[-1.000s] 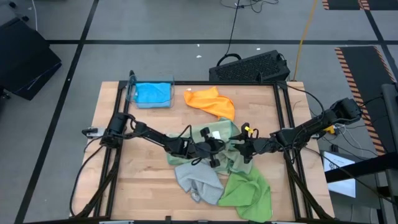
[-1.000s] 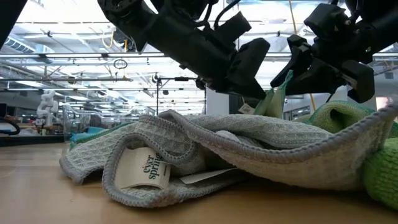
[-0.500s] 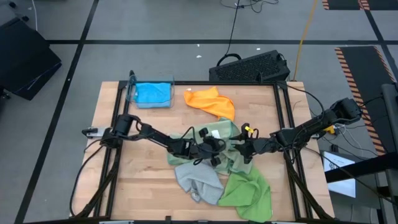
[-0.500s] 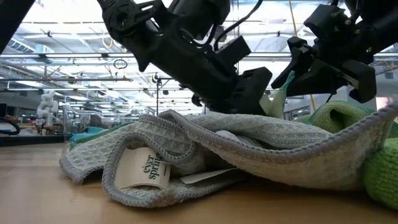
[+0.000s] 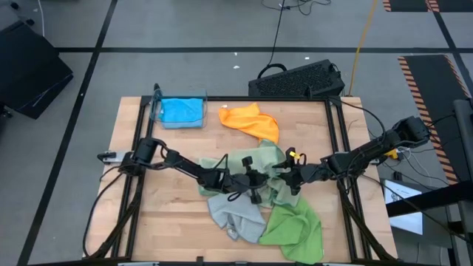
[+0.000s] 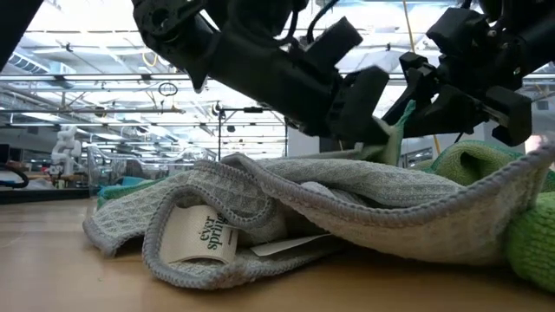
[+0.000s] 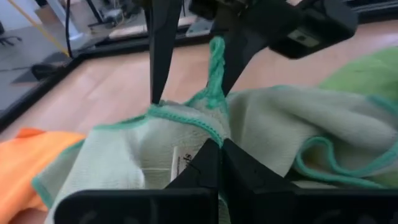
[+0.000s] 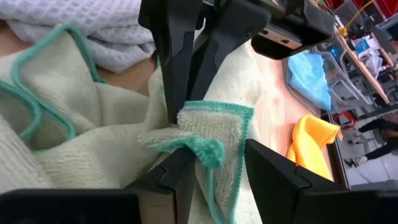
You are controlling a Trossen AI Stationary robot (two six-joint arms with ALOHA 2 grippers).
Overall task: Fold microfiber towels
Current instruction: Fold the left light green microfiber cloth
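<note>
Counter: a light wooden counter (image 5: 148, 222) with a black frame along its sides, standing on a grey floor.
Towel heap: a rumpled pile lies near the middle of the counter, made up of pale sage green microfiber towels with darker green hems (image 5: 255, 161), a light grey waffle-textured microfiber towel (image 5: 235, 213) and a bright green microfiber towel (image 5: 295, 225).
Grey towel, low view: it lies nearest the camera (image 6: 347, 217), folded over itself, with a white sewn-in label (image 6: 201, 236) showing on its underside.
Bright green towel: at the near right corner of the heap, touching the grey one.
Orange microfiber towel (image 5: 251, 120): crumpled at the far side of the counter, just beyond the heap, its edge touching the sage green cloth.
Bright blue microfiber towel (image 5: 181, 111): lies inside a clear shallow bin (image 5: 156, 112) at the far left of the counter, well apart from the heap.
Left pincer (image 5: 255, 181): reaches in over the middle of the heap; its fingers are clenched together (image 7: 214, 163) right at a green-hemmed edge of a sage towel (image 7: 186, 134).
Right pincer (image 5: 290, 175): meets the heap from the right, part open around a raised corner of a sage green towel (image 8: 211, 134), which stands up between its fingers (image 8: 277, 171).
Spacing: the two pincers are near each other over the same sage cloth.
Beyond the counter: a black box with a handle lies on the floor.
</note>
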